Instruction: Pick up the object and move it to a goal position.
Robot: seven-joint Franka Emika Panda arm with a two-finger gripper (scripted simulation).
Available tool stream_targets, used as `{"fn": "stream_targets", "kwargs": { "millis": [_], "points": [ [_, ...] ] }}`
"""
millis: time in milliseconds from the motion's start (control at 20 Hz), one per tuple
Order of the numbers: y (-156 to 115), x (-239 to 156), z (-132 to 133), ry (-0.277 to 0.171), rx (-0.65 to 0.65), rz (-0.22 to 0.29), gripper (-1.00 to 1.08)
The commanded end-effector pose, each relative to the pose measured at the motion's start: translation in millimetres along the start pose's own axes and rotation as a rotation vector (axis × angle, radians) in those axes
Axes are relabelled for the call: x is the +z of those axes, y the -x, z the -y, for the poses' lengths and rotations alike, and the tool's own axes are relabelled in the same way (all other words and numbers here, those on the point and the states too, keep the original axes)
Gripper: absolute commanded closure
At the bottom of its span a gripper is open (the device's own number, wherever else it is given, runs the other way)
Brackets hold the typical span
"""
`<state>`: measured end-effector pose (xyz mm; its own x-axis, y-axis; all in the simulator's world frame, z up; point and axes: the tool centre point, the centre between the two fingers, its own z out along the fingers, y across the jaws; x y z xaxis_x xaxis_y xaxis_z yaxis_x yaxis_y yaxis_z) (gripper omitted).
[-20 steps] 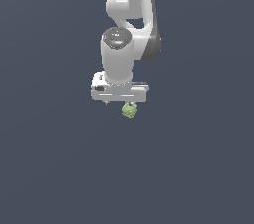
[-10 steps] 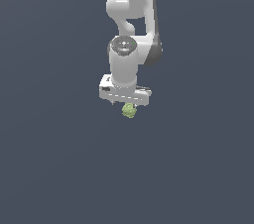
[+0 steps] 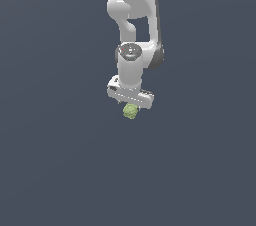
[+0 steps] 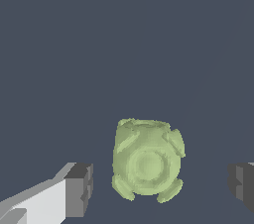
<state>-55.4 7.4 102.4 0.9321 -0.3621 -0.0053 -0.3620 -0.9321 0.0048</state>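
The arm has swung slightly; gripper (image 3: 131,106) spread wide around the green lump (image 4: 147,160), fingers (image 4: 79,190) not touching it.

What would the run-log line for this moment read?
phase: pre-grasp | end effector: open, fingers apart from object | object: light-green, between fingers, ungrasped

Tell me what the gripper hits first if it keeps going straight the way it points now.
Most likely the green object: it sits between the open fingers, apart from both. The gripper would probably straddle it; depth is unclear.
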Motion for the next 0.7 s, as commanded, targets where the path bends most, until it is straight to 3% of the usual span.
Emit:
{"fn": "stream_targets", "kwargs": {
  "millis": [0, 650],
  "points": [
    [5.7, 5.7, 0.6, -0.002, 0.034, -0.003, -0.92],
    [13.1, 17.9, 1.2, -0.005, 0.071, -0.004, -0.92]
  ]
}}
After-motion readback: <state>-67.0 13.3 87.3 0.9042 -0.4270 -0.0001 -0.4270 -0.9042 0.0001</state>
